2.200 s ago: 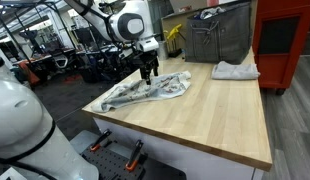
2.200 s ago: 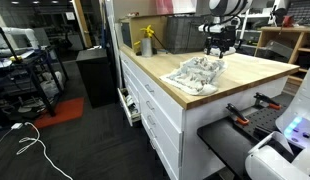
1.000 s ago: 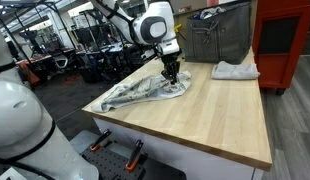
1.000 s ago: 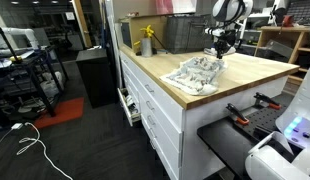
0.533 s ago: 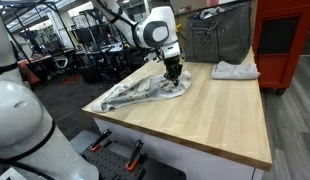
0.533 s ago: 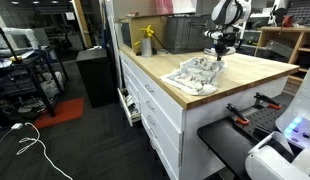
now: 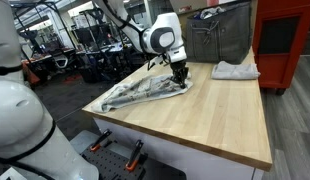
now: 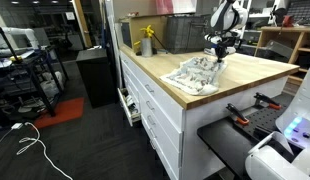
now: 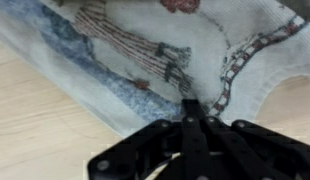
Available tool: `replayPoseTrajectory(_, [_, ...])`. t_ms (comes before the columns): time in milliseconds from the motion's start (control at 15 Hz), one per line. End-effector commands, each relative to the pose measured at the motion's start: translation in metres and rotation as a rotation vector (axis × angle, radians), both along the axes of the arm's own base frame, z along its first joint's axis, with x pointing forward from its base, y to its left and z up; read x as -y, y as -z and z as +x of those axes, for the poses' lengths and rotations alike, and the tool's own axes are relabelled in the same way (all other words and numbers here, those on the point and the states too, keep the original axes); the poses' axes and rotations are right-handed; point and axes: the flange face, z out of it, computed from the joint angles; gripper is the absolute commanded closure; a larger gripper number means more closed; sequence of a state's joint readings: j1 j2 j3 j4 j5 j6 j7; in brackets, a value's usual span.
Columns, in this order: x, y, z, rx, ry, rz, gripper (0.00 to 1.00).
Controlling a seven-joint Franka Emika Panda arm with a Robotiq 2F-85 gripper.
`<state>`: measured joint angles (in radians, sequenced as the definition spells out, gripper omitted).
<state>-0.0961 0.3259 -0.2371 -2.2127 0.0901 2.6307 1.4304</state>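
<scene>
A white cloth with a grey-blue and brown printed pattern [image 7: 145, 92] lies crumpled on the wooden tabletop [image 7: 210, 120], and both exterior views show it [image 8: 198, 72]. My gripper [image 7: 180, 75] is down at the cloth's end that lies toward the table's middle [image 8: 217, 56]. In the wrist view the black fingers [image 9: 192, 105] are pressed together with their tips on the cloth [image 9: 145, 45], near a dark-trimmed edge. The gripper is shut and appears to pinch a fold of the fabric. The pinched spot itself is hidden under the fingers.
A second, plain light grey cloth [image 7: 235, 70] lies at the table's far side. Behind it stand a grey bin [image 7: 220, 38] and a red cabinet [image 7: 285, 40]. Yellow flowers in a metal vase stand at the back. Drawers [image 8: 145, 100] run under the table's edge.
The arm moved along the cloth to its end near the table's middle and lowered onto it. The fingers have shut on the fabric within the last second.
</scene>
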Motion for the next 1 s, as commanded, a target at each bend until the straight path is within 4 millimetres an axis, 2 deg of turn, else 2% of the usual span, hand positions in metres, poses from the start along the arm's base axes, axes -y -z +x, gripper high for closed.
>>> replayPoseTrajectory(0, [0.022, 0.020, 0.012, 0.014, 0.076, -0.043, 1.00])
replayPoseTrajectory(467, [0.048, 0.040, 0.005, -0.019, 0.135, -0.105, 1.00])
replayPoseTrajectory(933, [0.084, 0.055, -0.023, -0.084, 0.245, -0.178, 1.00])
